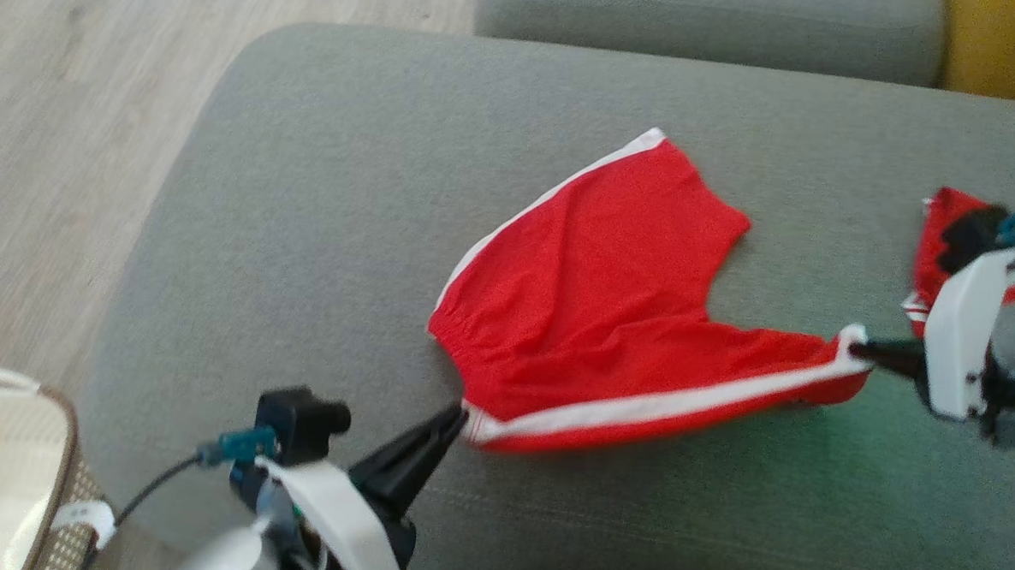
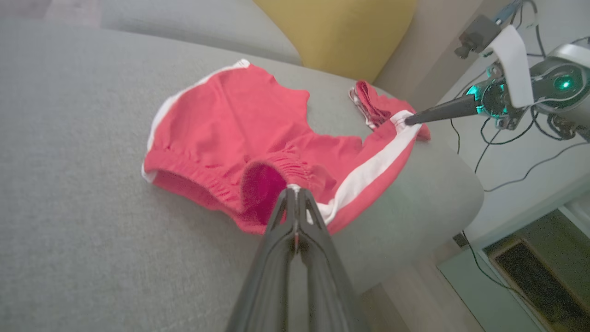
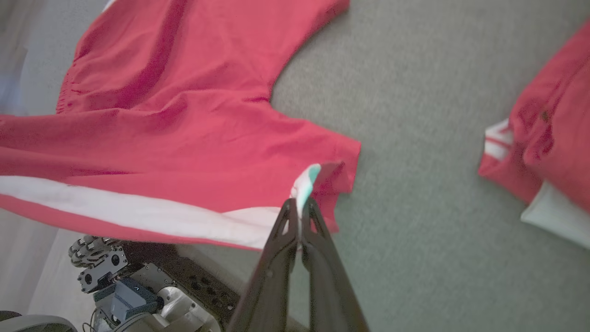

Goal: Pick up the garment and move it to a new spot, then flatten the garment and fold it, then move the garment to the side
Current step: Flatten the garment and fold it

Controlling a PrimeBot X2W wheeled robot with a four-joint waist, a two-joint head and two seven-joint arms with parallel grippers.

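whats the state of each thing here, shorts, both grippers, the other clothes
red shorts: unfolded, spread on the grey cushion, striped near edge stretched between both grippers
left gripper: shut on the waistband corner
right gripper: shut on the leg hem corner
second red garment: folded up, lying apart from the shorts

Home living room, grey fabric sofa (image 1: 306, 182), yellow cushion (image 2: 336, 32), pale wood floor (image 1: 62, 94), woven basket (image 1: 58, 471)
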